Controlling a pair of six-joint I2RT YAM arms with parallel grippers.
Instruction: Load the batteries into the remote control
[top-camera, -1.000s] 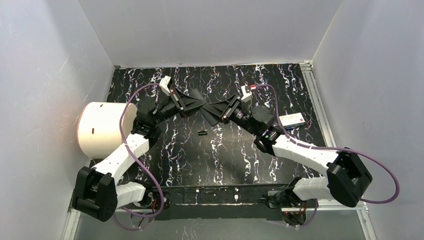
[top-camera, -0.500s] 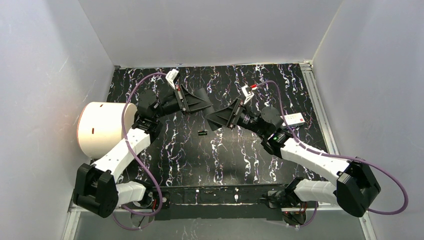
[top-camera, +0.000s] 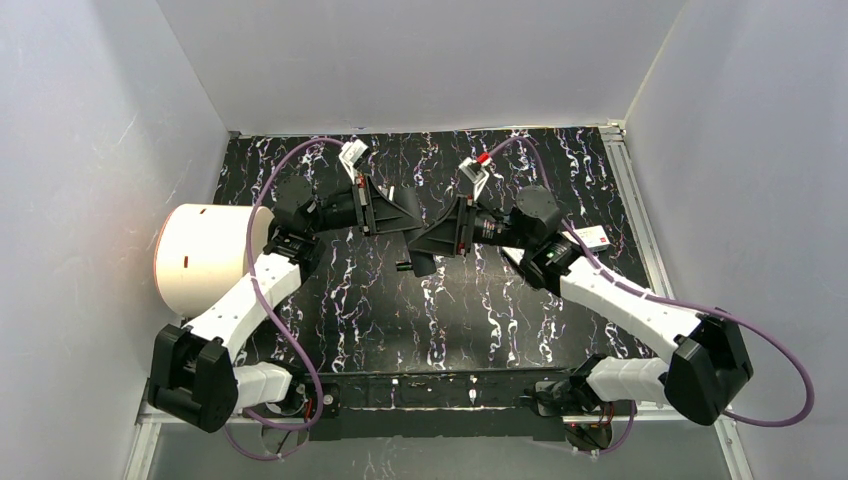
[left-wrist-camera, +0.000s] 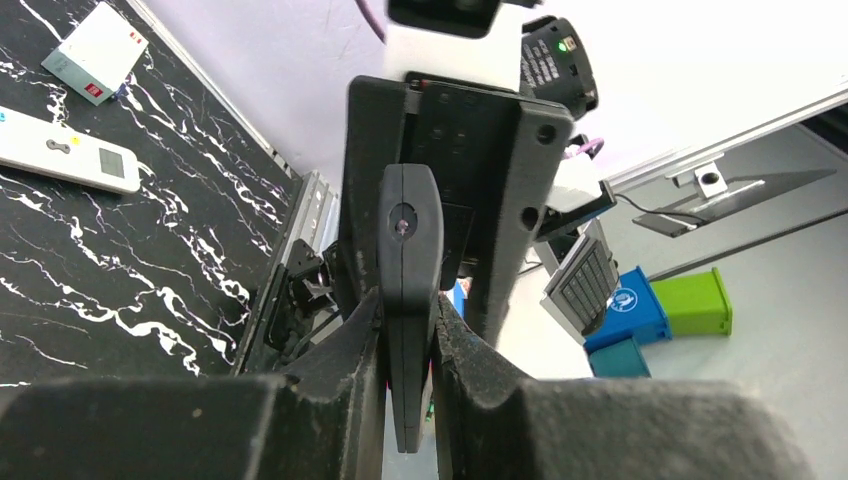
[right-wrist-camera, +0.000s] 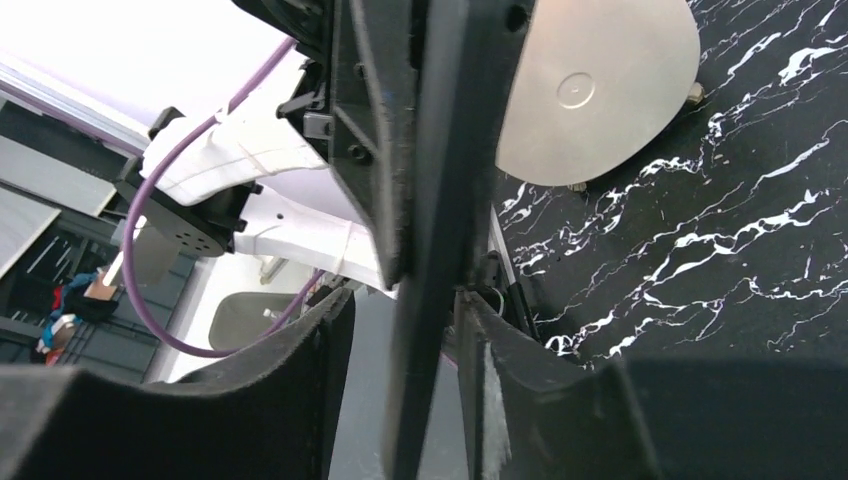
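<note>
My left gripper (top-camera: 412, 214) (left-wrist-camera: 405, 325) is shut on a flat black remote control (left-wrist-camera: 408, 230), held edge-on above the middle of the table. In the right wrist view the same remote control (right-wrist-camera: 440, 200) runs between the fingers of my right gripper (top-camera: 418, 248) (right-wrist-camera: 405, 310). Those jaws stand open around it, with a gap on the left side. Two small dark batteries (top-camera: 403, 267) with green bands lie on the table just below and left of the right gripper. No other batteries show.
A large white cylinder (top-camera: 205, 258) lies on its side at the table's left edge. A white remote with a display (left-wrist-camera: 60, 155) and a small white box with red marks (top-camera: 588, 238) lie at the right. White walls enclose the black marbled table (top-camera: 350, 310).
The right gripper opened, swung a little toward the near side, and now straddles the remote near the lying batteries. The left gripper lifted and turned the remote a little, still shut on it.
</note>
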